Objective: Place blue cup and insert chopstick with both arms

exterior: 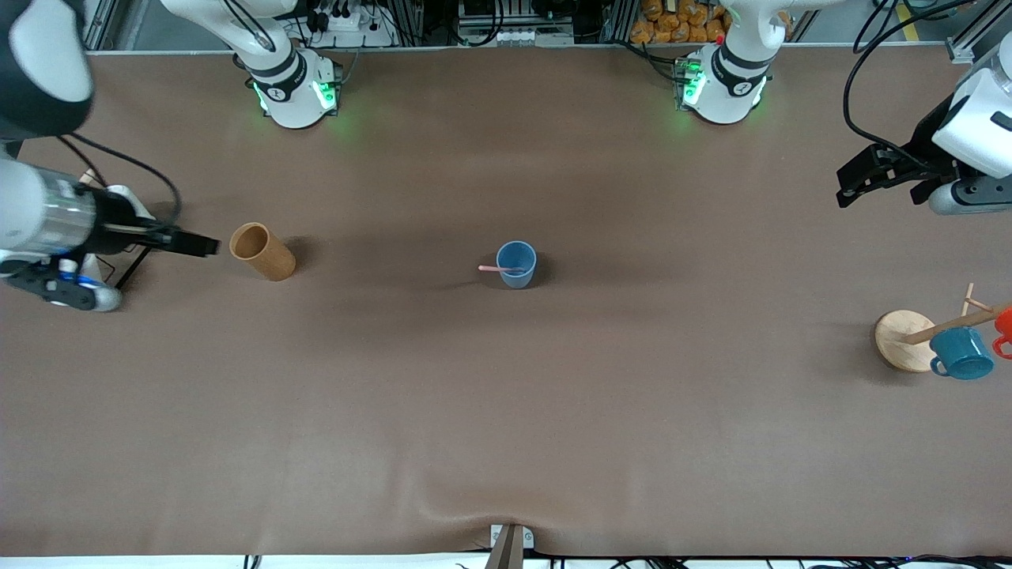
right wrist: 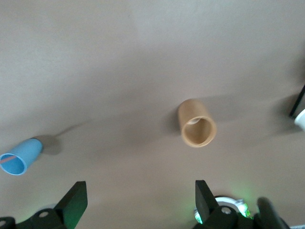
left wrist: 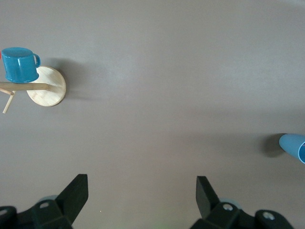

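Note:
The blue cup (exterior: pixel 516 264) stands upright at the middle of the table. The pale-pink chopstick (exterior: pixel 495 269) leans inside it, its free end poking out over the rim toward the right arm's end. The cup also shows in the left wrist view (left wrist: pixel 292 145) and the right wrist view (right wrist: pixel 21 156), where the chopstick (right wrist: pixel 6 161) crosses its mouth. My right gripper (exterior: pixel 207 246) hangs open and empty over the table at the right arm's end, beside a brown wooden cup. My left gripper (exterior: pixel 852 188) hangs open and empty over bare table at the left arm's end. Both are well apart from the blue cup.
A brown wooden cylinder cup (exterior: pixel 262 251) stands toward the right arm's end, close to the right gripper. A wooden mug rack with a round base (exterior: pixel 901 338) carries a teal mug (exterior: pixel 962 353) and an orange-red mug (exterior: pixel 1004 325) at the left arm's end.

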You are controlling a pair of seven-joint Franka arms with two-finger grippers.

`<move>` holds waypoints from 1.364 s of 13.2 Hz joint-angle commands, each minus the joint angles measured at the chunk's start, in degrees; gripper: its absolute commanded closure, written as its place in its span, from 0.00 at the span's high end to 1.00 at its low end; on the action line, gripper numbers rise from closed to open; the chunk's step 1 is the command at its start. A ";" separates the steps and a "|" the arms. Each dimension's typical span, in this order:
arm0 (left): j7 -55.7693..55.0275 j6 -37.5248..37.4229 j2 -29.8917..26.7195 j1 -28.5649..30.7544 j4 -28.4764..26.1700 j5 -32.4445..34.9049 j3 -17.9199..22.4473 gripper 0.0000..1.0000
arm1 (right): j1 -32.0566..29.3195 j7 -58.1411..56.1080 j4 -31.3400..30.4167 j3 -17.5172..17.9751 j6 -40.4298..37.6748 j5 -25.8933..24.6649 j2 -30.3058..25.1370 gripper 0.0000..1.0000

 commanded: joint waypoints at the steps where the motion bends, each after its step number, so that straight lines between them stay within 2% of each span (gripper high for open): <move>1: 1.28 -0.52 -1.14 1.85 -0.59 -0.97 0.22 1.00 | -2.33 -7.24 -0.08 1.09 -0.30 -3.84 -2.16 1.00; 8: 1.55 -0.61 -1.32 2.39 -0.24 -0.62 0.40 1.00 | -1.98 -9.36 -1.22 2.15 1.37 -4.90 -8.57 1.00; 14: 1.73 -0.61 -0.71 2.56 1.95 -0.36 0.49 1.00 | -1.81 -10.60 -10.18 2.50 6.29 -4.99 -15.86 1.00; 18: 1.46 -0.61 -0.53 2.65 3.09 -0.19 0.49 1.00 | -1.72 -10.60 -10.36 2.76 6.91 -5.08 -16.57 1.00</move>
